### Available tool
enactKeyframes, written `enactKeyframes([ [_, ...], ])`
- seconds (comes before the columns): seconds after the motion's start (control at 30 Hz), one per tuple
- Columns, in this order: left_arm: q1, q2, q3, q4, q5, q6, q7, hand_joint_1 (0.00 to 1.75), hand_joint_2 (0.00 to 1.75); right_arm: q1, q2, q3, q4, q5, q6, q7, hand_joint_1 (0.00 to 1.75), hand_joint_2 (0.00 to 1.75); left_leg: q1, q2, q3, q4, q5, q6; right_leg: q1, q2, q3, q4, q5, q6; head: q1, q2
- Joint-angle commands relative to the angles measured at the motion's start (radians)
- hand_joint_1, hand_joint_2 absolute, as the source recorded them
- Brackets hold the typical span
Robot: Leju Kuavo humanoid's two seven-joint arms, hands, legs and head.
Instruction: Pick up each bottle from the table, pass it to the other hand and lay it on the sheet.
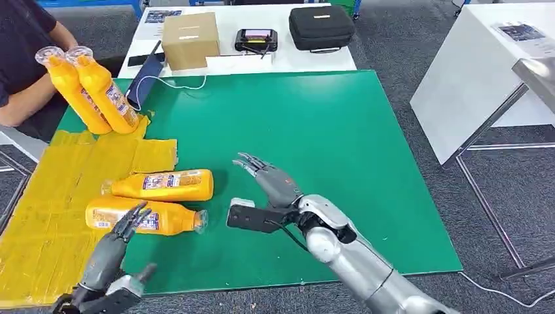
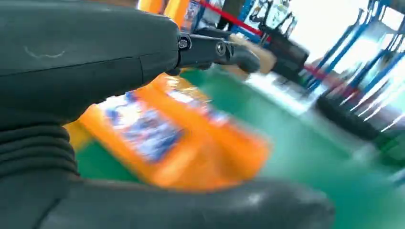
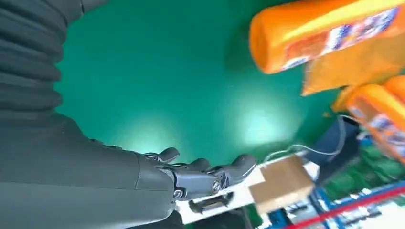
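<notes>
Two orange bottles lie on their sides across the edge where the yellow sheet (image 1: 59, 196) meets the green mat (image 1: 327, 150): the nearer bottle (image 1: 147, 218) with its clear cap toward the mat, the farther bottle (image 1: 163, 185) just beyond it, their blue-and-white labels too blurred to read. The left hand (image 1: 121, 239) hovers over the nearer bottle with fingers spread, holding nothing, and the right hand (image 1: 271, 183) is spread and empty above the mat beside them. Beside a person's arm (image 1: 26, 98) two more orange bottles (image 1: 91, 88) stand upright at the sheet's far corner, with a cardboard box (image 1: 190, 40), a handheld controller (image 1: 256, 39) and a black case (image 1: 321, 27) on the white table (image 1: 288, 60) beyond.
</notes>
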Motion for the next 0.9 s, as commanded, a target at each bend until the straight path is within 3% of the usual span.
enactKeyframes([
  [0.03,-0.027,-0.238,0.152,-0.124,0.269,-0.130,-0.062,0.00,0.00,-0.168,0.070,-0.013,0.313,-0.025,0.006,0.002,0.00,1.75,0.000,-0.001,0.002,0.000,-0.001,0.000,-0.001,0.007,0.002,0.000,0.000,-0.001,-0.001,0.000],
  [0.13,-0.024,-0.237,0.154,-0.126,0.269,-0.130,-0.062,0.00,0.00,-0.168,0.073,-0.011,0.316,-0.023,0.004,0.003,0.00,1.75,0.000,-0.002,0.003,0.000,-0.001,0.000,-0.001,0.006,0.003,0.000,-0.001,-0.001,-0.001,0.000],
  [0.27,-0.004,-0.283,0.167,-0.168,0.469,-0.261,-0.061,0.00,0.00,-0.219,0.112,0.008,0.414,-0.025,0.002,0.013,0.00,1.75,0.000,0.000,0.002,0.000,-0.001,0.000,0.000,0.006,0.001,0.000,0.000,-0.001,-0.001,0.000],
  [0.57,0.022,-0.298,0.086,-0.227,0.554,-0.328,-0.080,0.00,0.00,-0.329,0.291,0.039,0.692,-0.023,0.000,0.051,0.00,1.75,0.001,0.001,0.005,0.002,-0.003,-0.001,0.000,0.013,0.003,0.002,-0.002,-0.002,0.000,0.000],
  [0.7,0.019,-0.289,0.073,-0.222,0.560,-0.354,-0.077,0.00,0.00,-0.364,0.348,0.059,0.757,-0.013,0.001,0.065,0.00,1.75,0.000,0.000,0.002,0.000,-0.001,-0.001,0.000,0.006,0.001,0.001,-0.001,-0.001,0.000,0.000],
  [0.9,0.022,-0.290,0.073,-0.219,0.554,-0.357,-0.074,0.00,0.00,-0.366,0.348,0.105,0.748,-0.024,0.006,0.080,0.00,1.75,0.001,-0.001,0.002,0.000,0.000,0.000,0.000,0.004,0.001,0.001,-0.001,-0.001,-0.001,0.000],
])
